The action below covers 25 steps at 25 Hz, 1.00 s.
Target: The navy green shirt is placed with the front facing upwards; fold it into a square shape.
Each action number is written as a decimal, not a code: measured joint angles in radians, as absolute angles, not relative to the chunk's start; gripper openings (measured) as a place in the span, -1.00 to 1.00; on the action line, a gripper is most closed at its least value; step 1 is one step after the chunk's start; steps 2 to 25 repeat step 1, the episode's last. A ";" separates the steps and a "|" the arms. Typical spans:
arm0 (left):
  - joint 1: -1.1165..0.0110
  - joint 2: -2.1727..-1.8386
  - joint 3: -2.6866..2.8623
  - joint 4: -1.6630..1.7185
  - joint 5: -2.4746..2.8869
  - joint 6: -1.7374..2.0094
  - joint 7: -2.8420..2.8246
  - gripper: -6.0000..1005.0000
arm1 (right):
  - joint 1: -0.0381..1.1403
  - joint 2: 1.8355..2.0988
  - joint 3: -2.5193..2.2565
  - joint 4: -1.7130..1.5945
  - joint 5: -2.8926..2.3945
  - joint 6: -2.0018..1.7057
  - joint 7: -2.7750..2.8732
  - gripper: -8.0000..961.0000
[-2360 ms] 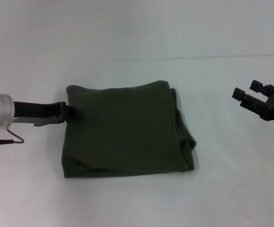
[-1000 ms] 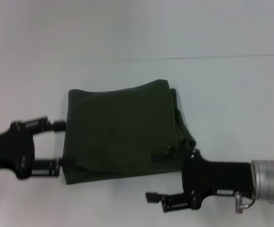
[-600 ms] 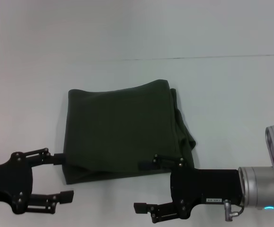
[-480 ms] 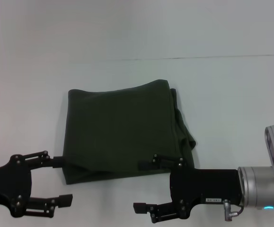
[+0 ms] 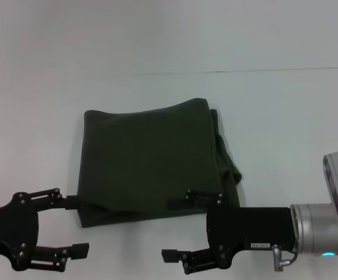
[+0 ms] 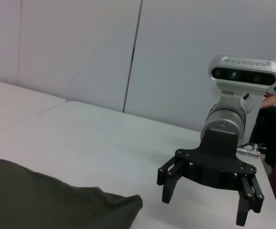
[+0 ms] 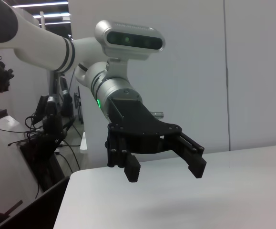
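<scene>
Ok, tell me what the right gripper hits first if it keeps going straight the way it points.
The right gripper, open, points across the table toward the left gripper, also open. Its far finger lies at the navy green shirt's near edge, so it may brush that first. Otherwise the left gripper comes next, though heights are unclear.

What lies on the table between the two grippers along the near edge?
In the head view, only bare white table lies between the left gripper and the right gripper. The navy green shirt lies just beyond, its near edge beside both grippers' far jaws.
</scene>
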State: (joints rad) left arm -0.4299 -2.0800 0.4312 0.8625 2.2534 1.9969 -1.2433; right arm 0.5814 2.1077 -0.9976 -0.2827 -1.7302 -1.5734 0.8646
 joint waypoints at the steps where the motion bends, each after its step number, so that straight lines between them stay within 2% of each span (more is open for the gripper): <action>1: -0.430 -2.080 0.431 0.863 2.253 1.997 -1.243 0.80 | 0.581 2.108 -0.998 -0.283 -1.730 -1.573 0.865 0.97; 25: -0.430 -2.080 0.431 0.863 2.253 1.997 -1.243 0.80 | 0.581 2.108 -0.998 -0.283 -1.730 -1.573 0.865 0.97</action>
